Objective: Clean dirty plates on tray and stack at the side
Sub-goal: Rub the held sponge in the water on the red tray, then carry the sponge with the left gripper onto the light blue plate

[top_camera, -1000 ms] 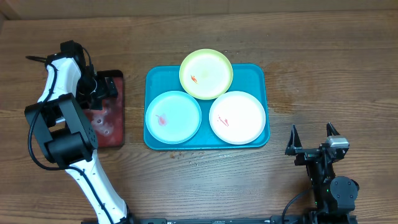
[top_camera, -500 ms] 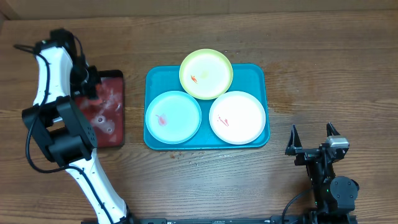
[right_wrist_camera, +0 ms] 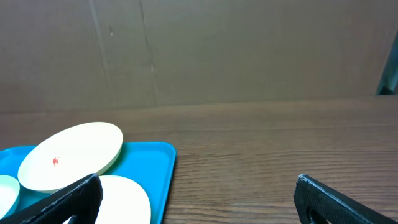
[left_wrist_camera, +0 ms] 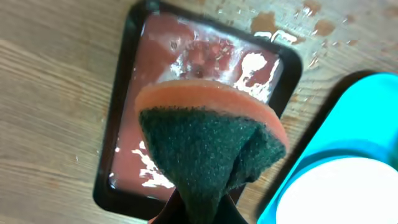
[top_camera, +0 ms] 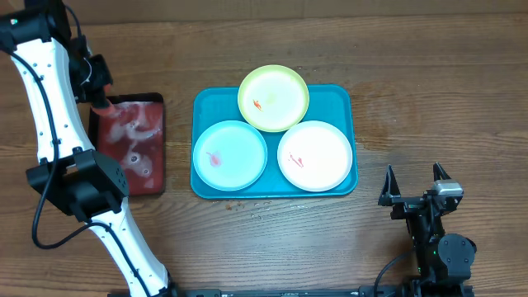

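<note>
**Sponge taken up from the wet tray; no plate cleaned yet**

Change noted: a second ago the left pincer (left_wrist_camera: 198, 210) stood open, low over the small red tray (top_camera: 132, 153). It has since closed fully and lifted clear. It now grips a sponge (left_wrist_camera: 211, 143), orange-backed with a dark green scouring face, folded between the jaws. In the overhead view the arm has swung toward the far left corner of the desk (top_camera: 429, 82), and the sponge hangs over the far end of the red tray. That tray holds a shallow reddish liquid, and wet spots lie on the wood beside it.

No change elsewhere. The right pincer (top_camera: 414, 177) stands at the near right of the desk, jaws wide apart and holding nothing.

Task items: all three plates are on the teal tray (top_camera: 200, 99).
- The yellow-green plate (top_camera: 273, 98) lies across the tray's far rim.
- The pale blue plate (top_camera: 230, 155) is at near left.
- The white plate (top_camera: 314, 155) is at near right.

Each shows a small red mark. None has been wiped or stacked at the side.

Assessment: tool pickup appears complete and the cleaning itself has not begun. The next move probably lowers the sponge back over the red tray; of the plates, the pale blue one is nearest. Drips on the way are a likely risk.
</note>
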{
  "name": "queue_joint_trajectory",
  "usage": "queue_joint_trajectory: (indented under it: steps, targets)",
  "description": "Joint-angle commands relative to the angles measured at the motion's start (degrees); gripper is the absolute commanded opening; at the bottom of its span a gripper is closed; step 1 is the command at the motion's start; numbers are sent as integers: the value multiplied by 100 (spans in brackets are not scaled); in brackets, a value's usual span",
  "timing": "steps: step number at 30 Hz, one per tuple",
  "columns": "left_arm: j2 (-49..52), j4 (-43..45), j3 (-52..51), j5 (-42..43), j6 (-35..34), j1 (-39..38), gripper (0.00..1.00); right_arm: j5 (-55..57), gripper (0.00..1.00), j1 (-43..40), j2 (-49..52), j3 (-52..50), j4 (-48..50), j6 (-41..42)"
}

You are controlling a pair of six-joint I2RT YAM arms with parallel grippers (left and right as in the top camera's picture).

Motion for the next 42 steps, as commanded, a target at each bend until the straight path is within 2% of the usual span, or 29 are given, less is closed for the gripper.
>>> queue_joint_trajectory:
  steps: [1,5,8,16,23,27,30,33,37,42]
  targets:
    - [13,101,-640,81,-280,4,4,-31,100,-7,-42,-61,44,-17]
    - [13,909,-1996,-35,-372,7,4,-31,100,-7,-42,-61,44,-17]
    - [13,990,-2511,-195,-378,31,4,-31,100,-7,-42,-61,44,-17]
    - [-426,52,-1650,-192,-354,240,4,-31,100,-7,-42,-61,44,-17]
    - [-1147,105,-1740,-243,-313,177,4,-31,100,-7,-42,-61,44,-17]
    - [-1143,866,-2662,-166,-321,177,4,-31,100,-7,-42,-61,44,-17]
    - [-1126,1552,-3716,424,-310,175,4,-31,100,-7,-42,-61,44,-17]
    - [-1123,2037,-4317,872,-146,170,4,-31,100,-7,-42,-61,44,-17]
    - [-1174,1945,-4190,909,-138,181,4,-31,100,-7,-42,-61,44,-17]
    - [-1515,1410,-3224,984,-138,210,4,-31,100,-7,-42,-61,44,-17]
